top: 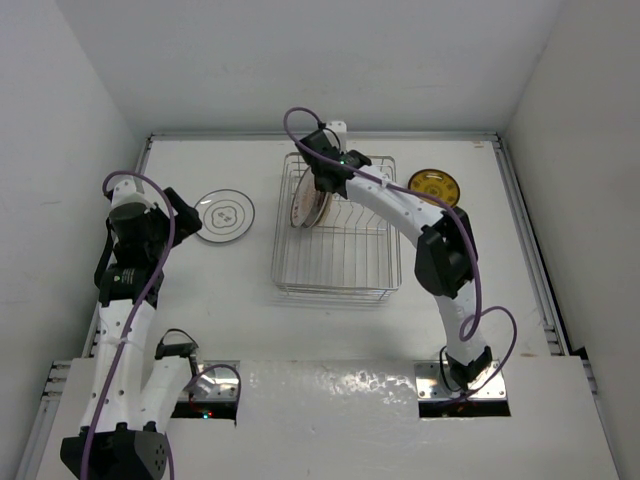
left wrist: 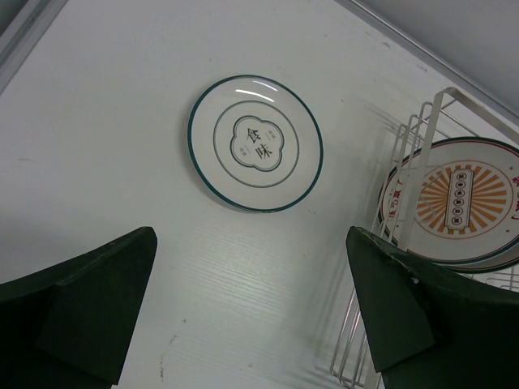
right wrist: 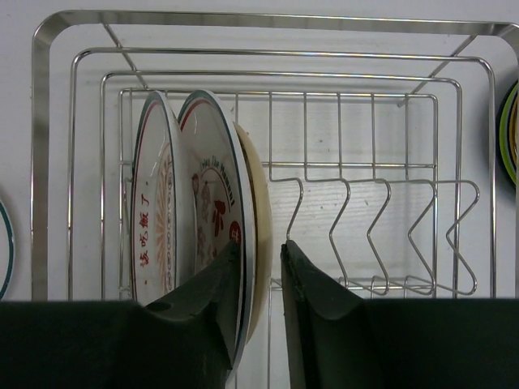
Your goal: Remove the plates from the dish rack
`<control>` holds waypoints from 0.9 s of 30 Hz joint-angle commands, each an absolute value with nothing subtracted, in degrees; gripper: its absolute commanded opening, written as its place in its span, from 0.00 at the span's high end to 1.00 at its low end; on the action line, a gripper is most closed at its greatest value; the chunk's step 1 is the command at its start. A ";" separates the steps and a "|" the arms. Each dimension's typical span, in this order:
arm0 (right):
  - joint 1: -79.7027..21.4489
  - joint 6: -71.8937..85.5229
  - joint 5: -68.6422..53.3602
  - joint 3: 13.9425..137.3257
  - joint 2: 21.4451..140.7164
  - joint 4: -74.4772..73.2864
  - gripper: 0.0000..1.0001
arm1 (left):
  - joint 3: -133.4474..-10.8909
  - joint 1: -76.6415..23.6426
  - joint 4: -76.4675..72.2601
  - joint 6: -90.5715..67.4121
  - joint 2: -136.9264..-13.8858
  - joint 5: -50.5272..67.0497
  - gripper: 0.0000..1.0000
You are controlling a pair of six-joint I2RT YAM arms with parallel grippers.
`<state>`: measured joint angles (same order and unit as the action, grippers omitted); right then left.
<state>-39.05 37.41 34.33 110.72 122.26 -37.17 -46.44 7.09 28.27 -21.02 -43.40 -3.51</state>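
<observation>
The silver wire dish rack (top: 340,262) stands mid-table. Three plates stand upright at its far left end (top: 308,207): a sunburst plate (right wrist: 154,203), a white plate with red characters (right wrist: 212,194) and a cream plate (right wrist: 258,194). My right gripper (right wrist: 260,245) reaches into the rack, jaws narrowly open. Its left finger (right wrist: 212,292) is against the white plate's face. Its right finger (right wrist: 308,300) is just clear of the cream plate. My left gripper (left wrist: 251,235) is wide open and empty above the table. Ahead of it, a white plate with grey-teal rings (left wrist: 255,143) lies flat.
A yellow-orange plate (top: 434,186) lies flat on the table right of the rack, its edge showing in the right wrist view (right wrist: 511,130). Upright divider prongs (right wrist: 381,219) in the rest of the rack hold nothing. The rack's corner (left wrist: 422,130) is well clear of my left gripper's right finger. Walls enclose the table.
</observation>
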 commanded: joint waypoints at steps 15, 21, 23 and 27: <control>-39.55 38.76 31.38 117.07 124.89 -36.56 0.91 | -46.23 6.77 26.54 -20.04 -42.89 -2.99 0.00; -39.55 39.46 33.92 119.62 124.81 -39.20 1.00 | -46.23 6.77 26.54 -20.13 -42.89 -3.34 0.00; -39.55 39.46 35.06 120.93 124.28 -40.25 1.00 | -46.23 6.77 26.63 -20.13 -42.89 -3.43 0.00; -39.55 38.32 38.31 124.79 123.93 -42.01 1.00 | -46.23 6.77 26.63 -20.21 -42.89 -3.87 0.00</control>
